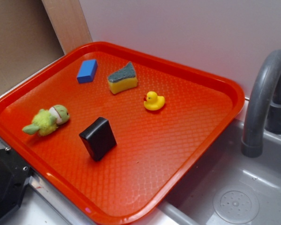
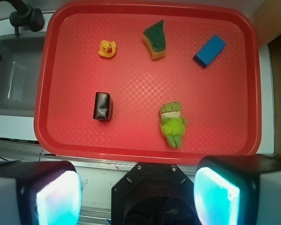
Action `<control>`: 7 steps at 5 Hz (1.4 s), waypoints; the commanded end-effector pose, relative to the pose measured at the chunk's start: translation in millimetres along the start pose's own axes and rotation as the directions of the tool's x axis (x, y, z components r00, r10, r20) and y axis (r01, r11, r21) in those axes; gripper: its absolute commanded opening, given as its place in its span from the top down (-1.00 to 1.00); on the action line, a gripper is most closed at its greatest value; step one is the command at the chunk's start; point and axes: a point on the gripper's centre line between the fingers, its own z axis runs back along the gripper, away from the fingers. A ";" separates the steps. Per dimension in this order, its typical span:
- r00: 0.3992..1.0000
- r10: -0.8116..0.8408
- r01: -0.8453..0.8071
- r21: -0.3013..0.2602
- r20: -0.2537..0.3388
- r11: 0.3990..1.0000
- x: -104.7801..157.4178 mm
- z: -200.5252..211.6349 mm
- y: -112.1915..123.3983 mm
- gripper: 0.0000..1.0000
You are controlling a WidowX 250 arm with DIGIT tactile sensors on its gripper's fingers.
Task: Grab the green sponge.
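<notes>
One green sponge lies on the red tray, toward its far rim, well apart from the claw, whose fingers stand spread wide and empty outside the tray's near rim. Beside the sponge sit a blue block and a yellow duck. Farther from the sponge lie a black box and a green plush toy.

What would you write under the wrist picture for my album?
Open gripper hovering off a red tray holding the green sponge.
</notes>
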 end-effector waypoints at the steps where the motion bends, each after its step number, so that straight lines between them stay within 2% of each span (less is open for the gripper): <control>1: 1.000 0.000 0.000 0.000 0.000 1.000 0.0 0.0 0.0 -1.00; 2: 1.000 0.005 -0.005 -0.001 0.020 1.000 12.1 -1.0 -6.4 -1.00; 4: 0.998 -0.021 0.020 0.005 0.066 1.000 58.7 -16.6 -25.6 -1.00; 6: 0.973 -0.151 0.141 0.069 0.173 0.988 111.8 -38.2 -12.2 -1.00; 7: 0.942 -0.283 0.266 0.110 0.183 0.958 123.4 -45.1 -6.4 -1.00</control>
